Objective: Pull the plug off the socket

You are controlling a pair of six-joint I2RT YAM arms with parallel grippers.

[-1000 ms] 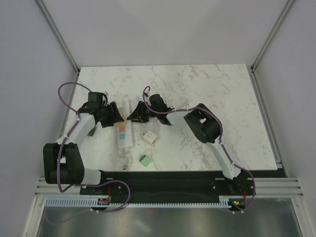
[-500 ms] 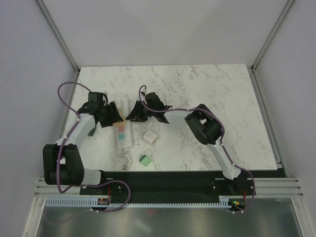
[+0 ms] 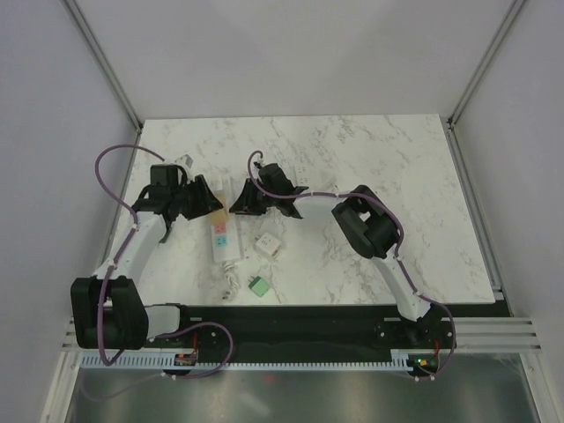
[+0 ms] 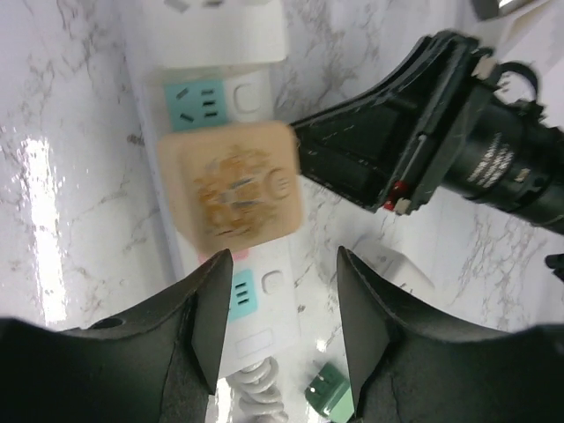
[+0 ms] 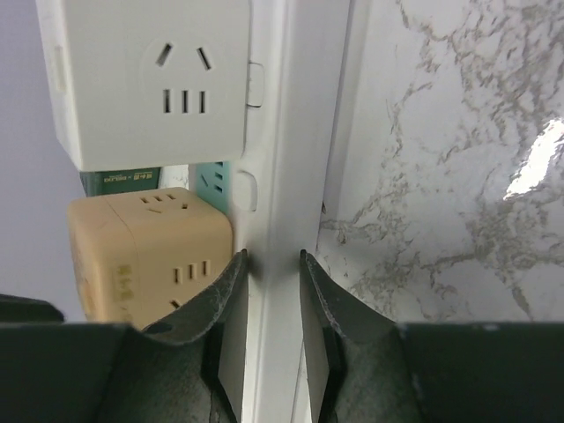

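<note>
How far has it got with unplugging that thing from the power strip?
Done: a white cube and a green plug lie loose nearby, perhaps pulled already. In hand: the right end effector clasps the strip; the left end effector hovers open by the tan plug. Left: grip that plug, which looks seated, and pull it off.

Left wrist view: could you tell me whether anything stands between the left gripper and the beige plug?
Nothing visible does: the beige plug lies straight ahead of the open left gripper; the right gripper is off to its side.
</note>
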